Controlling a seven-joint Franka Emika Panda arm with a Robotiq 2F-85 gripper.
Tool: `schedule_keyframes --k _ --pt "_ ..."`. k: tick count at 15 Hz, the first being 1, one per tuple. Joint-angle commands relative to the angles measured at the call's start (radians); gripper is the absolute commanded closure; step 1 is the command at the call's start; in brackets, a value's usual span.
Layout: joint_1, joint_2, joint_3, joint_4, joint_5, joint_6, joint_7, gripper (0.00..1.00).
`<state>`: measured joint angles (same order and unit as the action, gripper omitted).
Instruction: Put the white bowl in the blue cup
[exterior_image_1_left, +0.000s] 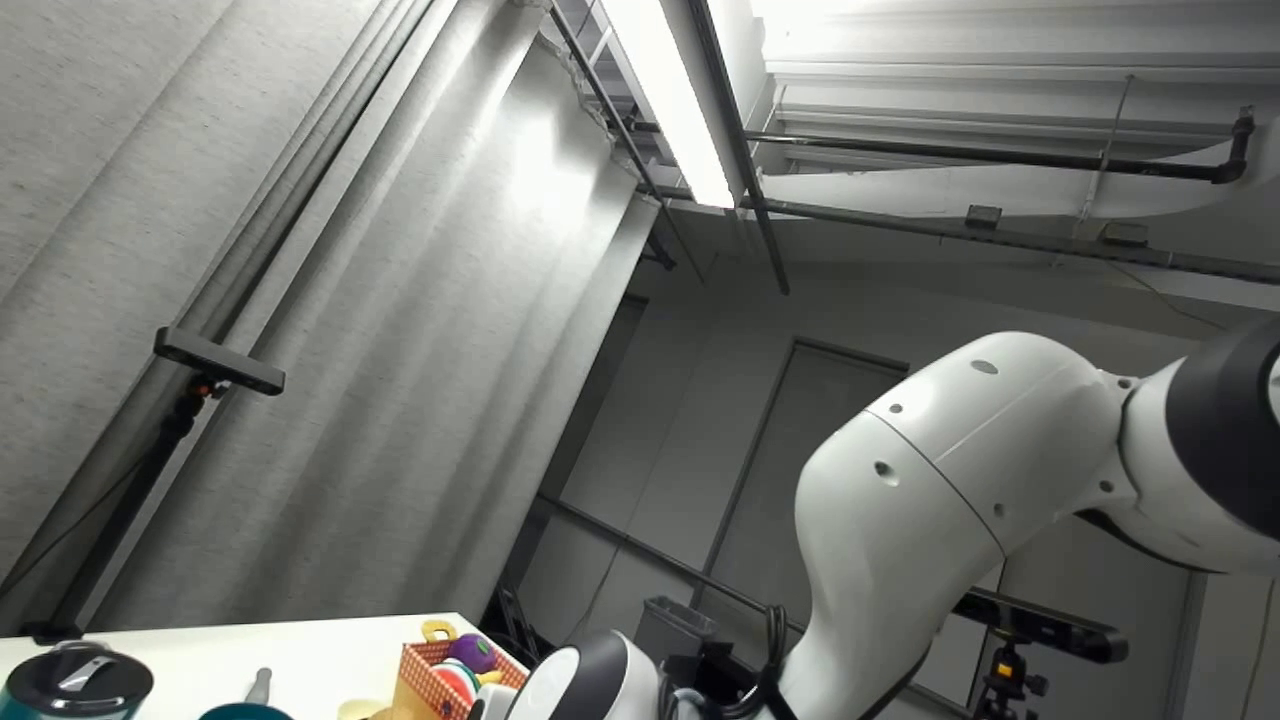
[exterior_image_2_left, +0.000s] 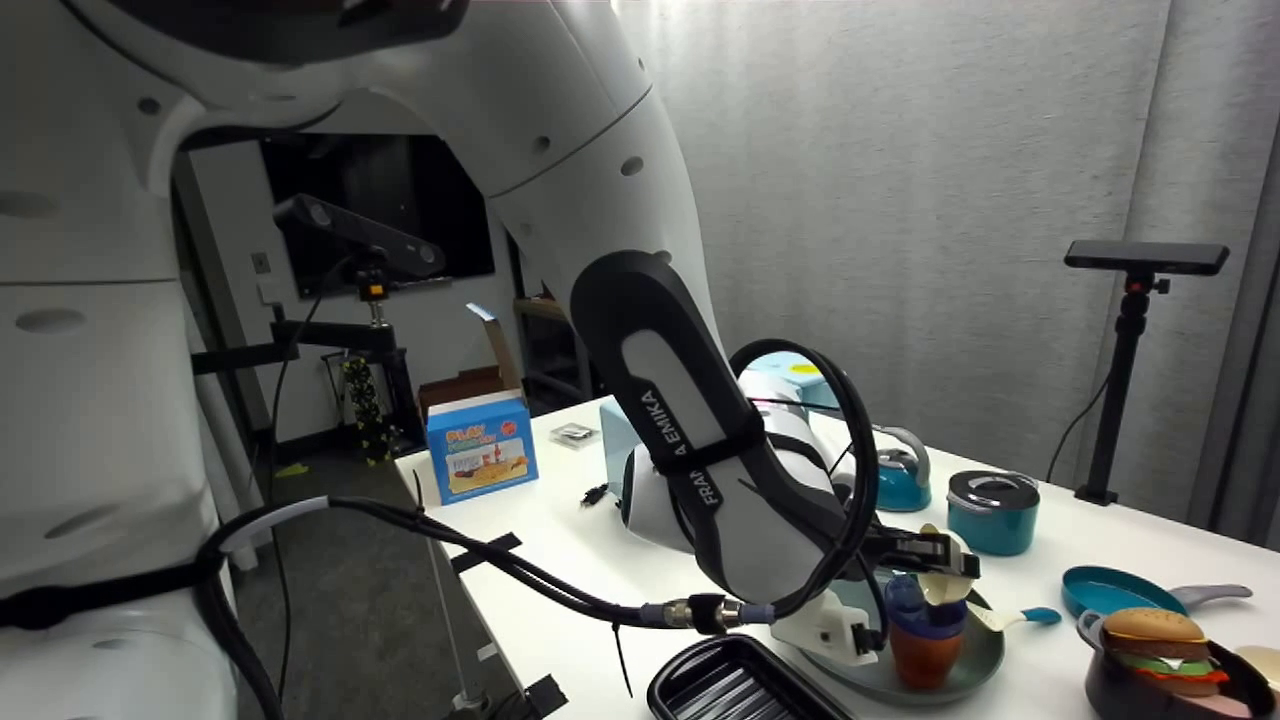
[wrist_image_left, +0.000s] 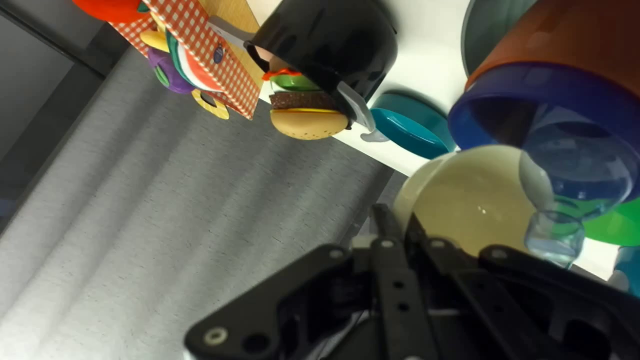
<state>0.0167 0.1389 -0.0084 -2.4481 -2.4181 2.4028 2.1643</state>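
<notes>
Tool (wrist_image_left: 400, 225) pinching the white bowl (wrist_image_left: 477, 202) by its rim | bowl at the mouth of the blue cup (wrist_image_left: 545, 82), cup at bowl's 1 o'clock in the wrist view; whether touching, I can't tell | orange cup (exterior_image_2_left: 923, 660) below | grey plate (exterior_image_2_left: 985, 655) under that | in an exterior view, black pot (exterior_image_2_left: 1118, 680) at plate's 3 o'clock

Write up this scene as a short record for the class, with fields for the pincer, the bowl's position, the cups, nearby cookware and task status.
Pincer: closed on the edge of the white bowl
Bowl position: by the mouth of the blue cup; contact cannot be told
Cups: blue cup stacked above the orange cup, over a grey plate
Cookware: black pot holding a toy burger; teal pan; lidded teal pot
Status: bowl not yet released
</notes>
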Motion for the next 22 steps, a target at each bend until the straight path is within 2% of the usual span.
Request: schedule_keyframes --k 1,4,5,6,15,22 --pt "-0.029 0.009 0.021 -0.014 -0.05 -0.034 0.065 0.99" --pt "-0.034 0.015 0.023 -0.019 -0.058 -0.037 0.075 0.99" --pt "-0.036 0.018 0.023 -0.018 -0.059 -0.036 0.076 0.7" --pt "-0.037 0.02 0.022 -0.016 -0.056 -0.035 0.071 0.69" --pt "-0.052 0.03 0.021 -0.009 -0.035 -0.017 0.057 0.02" --pt "-0.054 -0.014 0.021 -0.011 0.001 0.012 0.035 0.0"
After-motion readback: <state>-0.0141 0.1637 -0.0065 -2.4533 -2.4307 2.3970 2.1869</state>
